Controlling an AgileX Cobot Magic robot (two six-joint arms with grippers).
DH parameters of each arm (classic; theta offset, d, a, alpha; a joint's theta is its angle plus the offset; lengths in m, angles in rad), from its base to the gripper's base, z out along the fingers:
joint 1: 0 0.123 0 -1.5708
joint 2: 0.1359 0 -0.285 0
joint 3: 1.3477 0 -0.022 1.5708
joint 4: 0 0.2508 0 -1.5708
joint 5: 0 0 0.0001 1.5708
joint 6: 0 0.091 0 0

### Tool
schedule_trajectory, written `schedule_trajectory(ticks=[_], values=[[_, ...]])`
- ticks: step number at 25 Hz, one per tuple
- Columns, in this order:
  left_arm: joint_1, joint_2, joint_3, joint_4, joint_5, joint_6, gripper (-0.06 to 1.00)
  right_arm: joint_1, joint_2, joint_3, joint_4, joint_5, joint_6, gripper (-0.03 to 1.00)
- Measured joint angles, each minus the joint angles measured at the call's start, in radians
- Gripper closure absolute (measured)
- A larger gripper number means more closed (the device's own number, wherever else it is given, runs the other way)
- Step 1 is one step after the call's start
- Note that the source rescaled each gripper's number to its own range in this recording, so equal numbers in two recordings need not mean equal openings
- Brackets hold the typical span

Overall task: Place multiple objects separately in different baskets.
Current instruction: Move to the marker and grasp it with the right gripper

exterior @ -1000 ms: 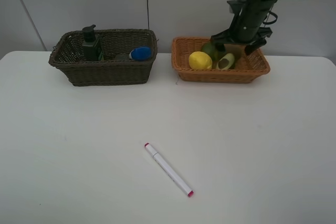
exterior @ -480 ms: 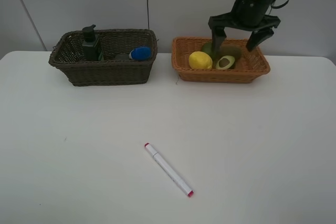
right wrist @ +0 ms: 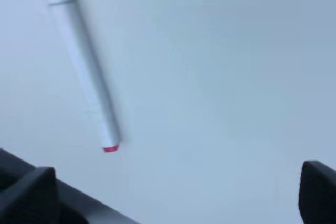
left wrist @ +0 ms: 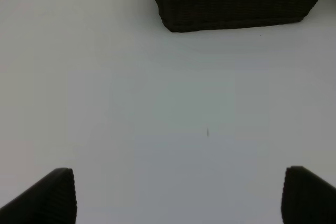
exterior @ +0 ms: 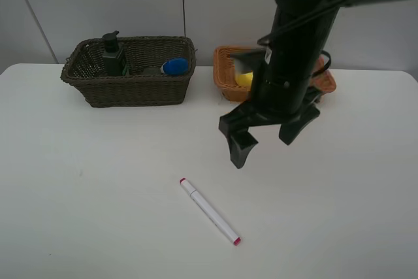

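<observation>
Left end effector (left wrist: pixel 176 195): visible only in its own wrist view, where two dark fingertips sit far apart with nothing between them; it hangs over bare table (left wrist: pixel 157 103) with the dark brown basket (left wrist: pixel 231 3) ahead of it. In the high view that basket (exterior: pixel 130 73) stands at about 10 o'clock from the table centre and holds a dark green pump bottle (exterior: pixel 113 55) and a blue-capped tube (exterior: pixel 174 66).

White pink-tipped marker (exterior: pixel 209 211): the one task object outside a basket, lying flat on the table at about 6 o'clock from centre, its long axis running from 10 to 4 o'clock. It reads as light, stiff and smooth-skinned, so it should roll or skid readily if nudged on one side. The sound hold is probably across the barrel near mid-length, fingers square to the axis, closing low enough to catch the round body without scraping the table. The right wrist view shows the marker (right wrist: pixel 84 72) blurred, one pink tip in view, apart from the fingertips.

Right end effector (exterior: pixel 269 140): spread wide and empty, hanging above the table at about 1 o'clock from the marker, well clear of it. Its arm hides most of the orange-tan basket (exterior: pixel 225 73) at 1 o'clock from centre; only a sliver of yellow lemon (exterior: pixel 244 79) shows.
</observation>
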Motion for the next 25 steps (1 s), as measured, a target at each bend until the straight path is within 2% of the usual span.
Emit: schedule_trajectory(ticks=[2, 5, 11, 19, 25], values=[[0.0, 0.0, 0.0, 0.0, 0.0, 0.0, -0.05, 0.063, 0.019, 0.03, 0.05, -0.075, 0.001, -0.03], [0.0, 0.0, 0.0, 0.0, 0.0, 0.0, -0.05, 0.111, 0.063, 0.039, 0.102, -0.164, 0.001, -0.03], [0.0, 0.0, 0.0, 0.0, 0.0, 0.0, -0.05, 0.119, 0.165, 0.04, 0.14, -0.319, 0.001, -0.03], [0.0, 0.0, 0.0, 0.0, 0.0, 0.0, -0.05, 0.119, 0.308, -0.029, 0.138, -0.349, 0.001, -0.03], [0.0, 0.0, 0.0, 0.0, 0.0, 0.0, -0.05, 0.119, 0.357, -0.077, 0.08, -0.348, 0.003, -0.03]])
